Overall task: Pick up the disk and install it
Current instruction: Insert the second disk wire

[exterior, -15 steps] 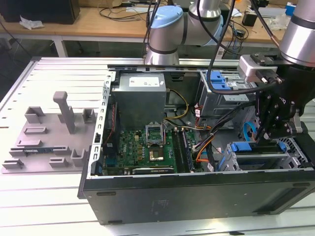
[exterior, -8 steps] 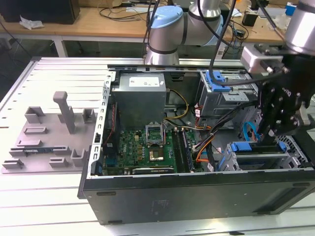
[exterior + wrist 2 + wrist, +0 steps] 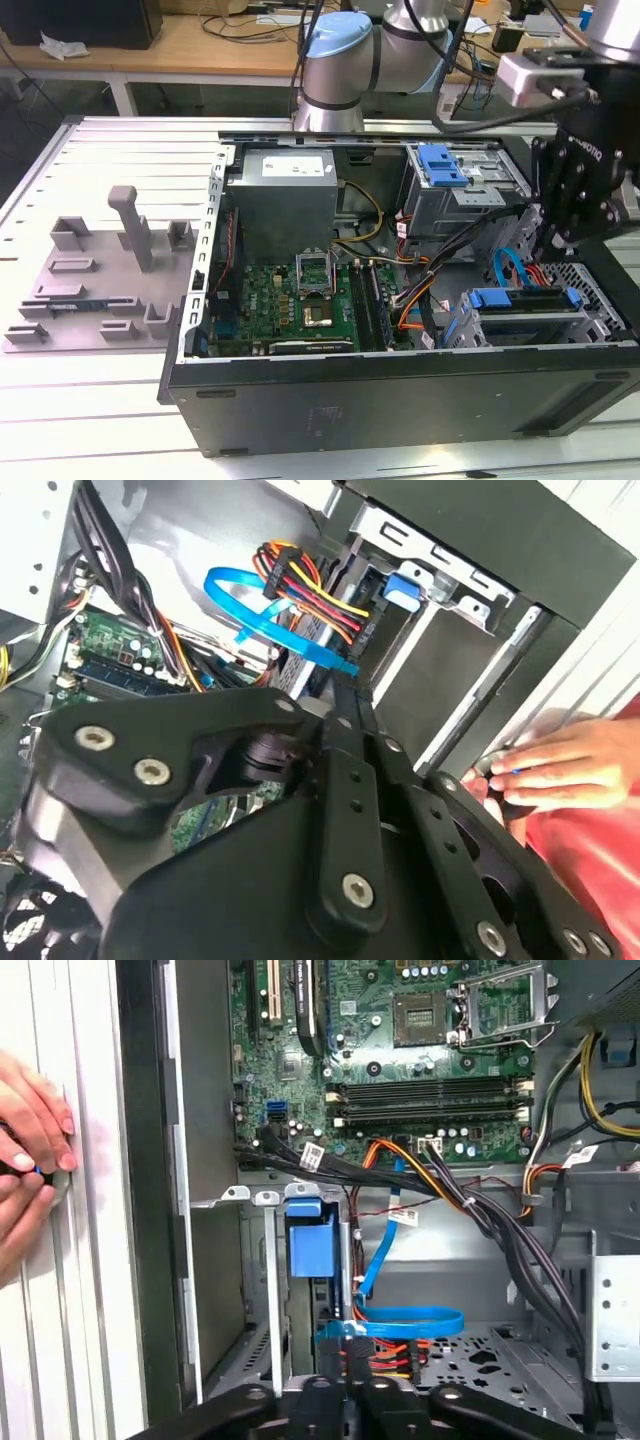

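Note:
The disk point(image 3: 527, 322), a silver drive in a bright blue bracket, lies seated in the drive bay at the front corner of the open computer case, on the exterior view's right. Its blue bracket end point(image 3: 312, 1242) shows in the bay in the first wrist view and as a blue tab point(image 3: 398, 588) in the second wrist view. My black gripper point(image 3: 552, 240) hangs just above and behind the bay, apart from the disk. Its fingers point(image 3: 342, 780) are still slightly apart and closing point(image 3: 345, 688), with nothing visible between them. The gripper point(image 3: 345, 1395) points down over the cables.
A looped blue data cable point(image 3: 395, 1318) and a coloured power bundle point(image 3: 300, 585) lie under the gripper. A person's hand point(image 3: 555, 770) rests on the table outside the case wall. A grey fixture with posts point(image 3: 100, 280) stands at the exterior view's left. A blue latch point(image 3: 443, 165) tops the upper cage.

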